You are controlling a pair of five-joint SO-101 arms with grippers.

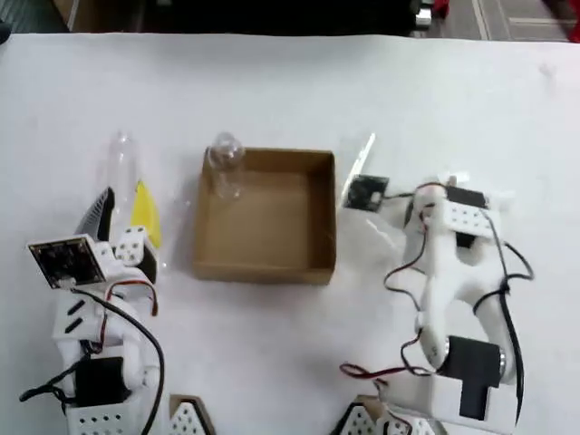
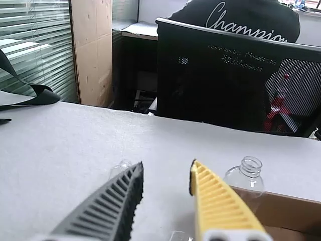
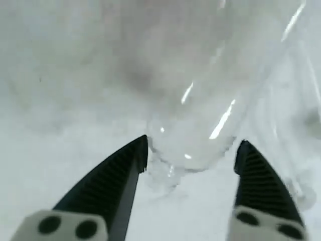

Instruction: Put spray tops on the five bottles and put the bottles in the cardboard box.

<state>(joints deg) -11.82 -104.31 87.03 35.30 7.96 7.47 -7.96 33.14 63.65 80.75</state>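
A clear bottle with no top stands in the back left corner of the cardboard box. The left wrist view shows its open neck behind the box wall. A second clear bottle lies beyond my left gripper, whose black and yellow fingers are open and hold nothing. Its top peeks out beside the black finger. My right gripper is open low over the table. Another clear bottle lies partly between its black fingers.
The white table stretches wide behind the box. The right arm stands right of the box with loose wires around it. Small brown and white parts sit at the front edge.
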